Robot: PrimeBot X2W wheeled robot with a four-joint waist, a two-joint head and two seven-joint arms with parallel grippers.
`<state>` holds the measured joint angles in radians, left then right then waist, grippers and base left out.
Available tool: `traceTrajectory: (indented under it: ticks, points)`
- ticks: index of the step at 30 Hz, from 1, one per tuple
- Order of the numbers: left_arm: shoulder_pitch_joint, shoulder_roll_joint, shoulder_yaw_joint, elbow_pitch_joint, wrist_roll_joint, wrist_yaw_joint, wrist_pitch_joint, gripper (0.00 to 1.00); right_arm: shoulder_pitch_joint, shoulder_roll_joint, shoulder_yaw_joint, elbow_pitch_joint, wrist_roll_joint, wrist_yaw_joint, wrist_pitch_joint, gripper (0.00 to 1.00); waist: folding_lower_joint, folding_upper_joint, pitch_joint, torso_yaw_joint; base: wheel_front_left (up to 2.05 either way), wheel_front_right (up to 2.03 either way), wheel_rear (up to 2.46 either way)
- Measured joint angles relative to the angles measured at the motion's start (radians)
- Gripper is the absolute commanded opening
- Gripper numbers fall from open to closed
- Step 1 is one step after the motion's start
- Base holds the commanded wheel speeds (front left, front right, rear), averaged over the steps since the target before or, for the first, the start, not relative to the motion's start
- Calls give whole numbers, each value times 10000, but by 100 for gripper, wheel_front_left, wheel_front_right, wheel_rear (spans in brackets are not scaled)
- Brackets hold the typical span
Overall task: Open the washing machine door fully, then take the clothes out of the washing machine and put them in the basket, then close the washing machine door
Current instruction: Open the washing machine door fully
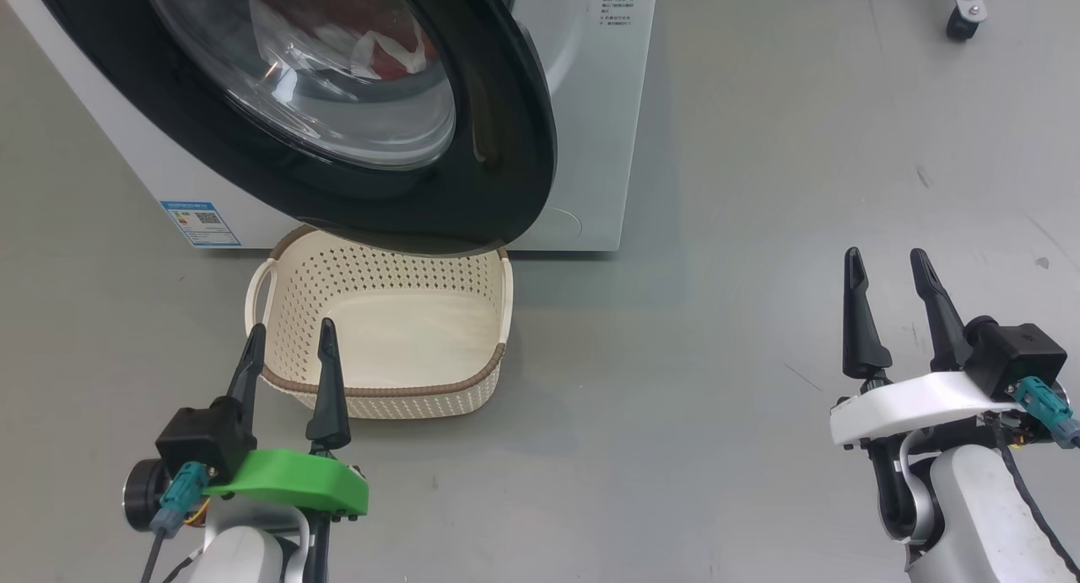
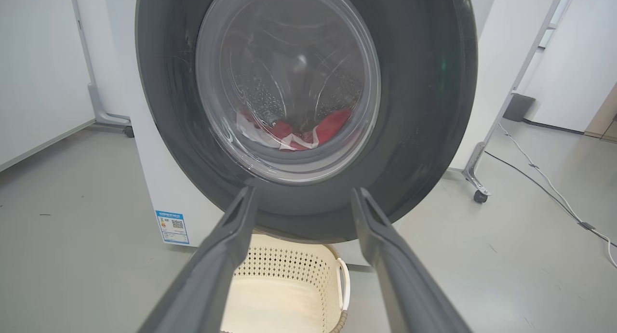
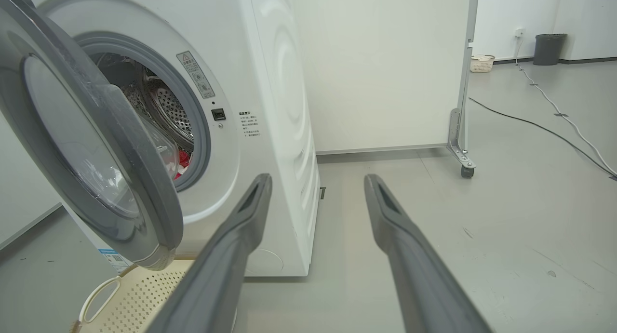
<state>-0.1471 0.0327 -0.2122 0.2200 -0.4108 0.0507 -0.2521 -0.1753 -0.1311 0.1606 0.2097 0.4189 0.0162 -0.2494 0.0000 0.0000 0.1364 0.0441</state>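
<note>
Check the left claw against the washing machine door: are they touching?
Apart. In the head view the left claw stands open above the near rim of the basket, and bare basket floor shows between it and the washing machine door.

The left gripper [image 1: 292,326] has black tapered fingers on a green bracket [image 1: 291,482]. The right gripper [image 1: 885,254] has a white bracket [image 1: 911,402].

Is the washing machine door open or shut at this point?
Partly open: the washing machine door stands swung away from the washing machine, drum opening exposed behind it, its lower rim hanging over the basket.
</note>
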Motion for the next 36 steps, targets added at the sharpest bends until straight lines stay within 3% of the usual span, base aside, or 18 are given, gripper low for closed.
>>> traceTrajectory:
  ticks: [13,25,36]
  points:
    - [-1,4,-157,-42,0,0,0,100,7,8,-173,-86,-117,102,-2,100,0,0,122,70,0,0,0]
    - [-53,8,-506,-213,-2,0,0,100,-1239,-472,221,-311,-293,719,362,100,0,0,784,362,0,0,0]
    - [-726,6,-1081,-387,-109,-31,0,100,-3311,-324,-35,-288,1875,966,2075,100,0,0,1713,865,0,0,0]
